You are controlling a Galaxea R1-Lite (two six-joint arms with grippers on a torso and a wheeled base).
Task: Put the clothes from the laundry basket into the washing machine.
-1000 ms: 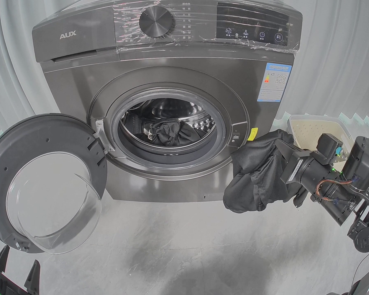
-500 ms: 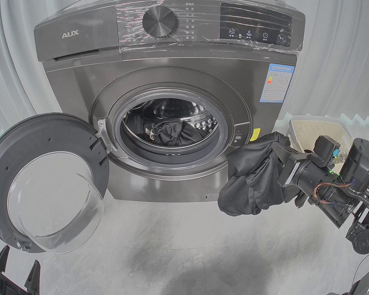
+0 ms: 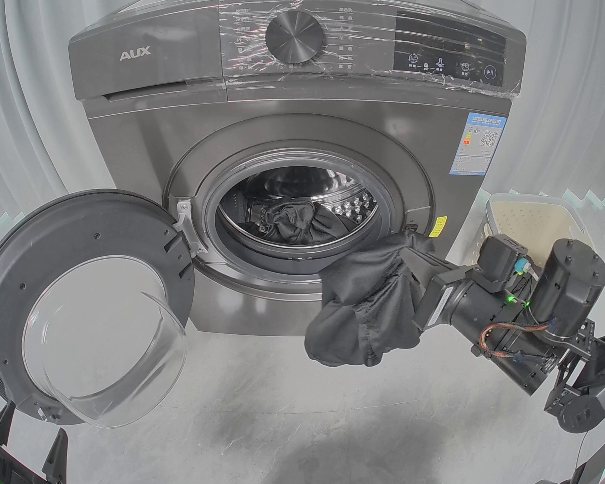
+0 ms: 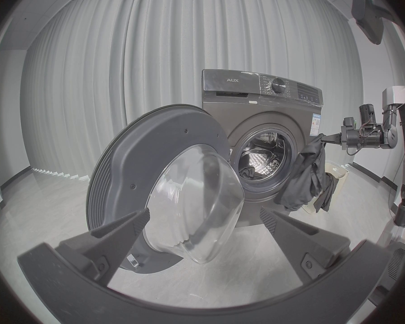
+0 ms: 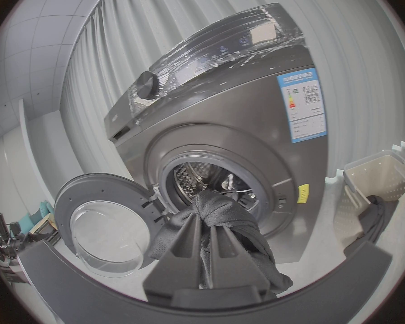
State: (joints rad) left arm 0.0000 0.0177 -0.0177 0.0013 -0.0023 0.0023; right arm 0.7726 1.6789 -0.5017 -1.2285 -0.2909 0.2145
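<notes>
The grey washing machine [image 3: 148, 136] stands with its round door [image 3: 81, 236] swung wide to the left. Dark clothes [image 3: 299, 220] lie inside the drum. My right gripper [image 3: 411, 255] is shut on a black garment [image 3: 366, 304] that hangs just in front of the lower right rim of the drum opening, clear of the floor. In the right wrist view the fingers [image 5: 191, 244] pinch the bunched garment [image 5: 220, 210]. The beige laundry basket [image 3: 551, 220] stands right of the machine. My left gripper [image 3: 23, 446] rests low at the left, open, with nothing between its fingers.
The open door's glass bowl [image 4: 193, 203] bulges toward my left gripper [image 4: 203, 212]. Another dark cloth [image 5: 375, 217] hangs over the basket's [image 5: 382, 174] front edge. Grey floor [image 3: 282, 398] lies open before the machine, and a curtain [image 3: 20, 102] runs behind it.
The head camera has shifted, so the machine sits further right in the picture. My right gripper has carried the black garment left, from beside the basket to the drum opening's rim. The left arm kept still.
</notes>
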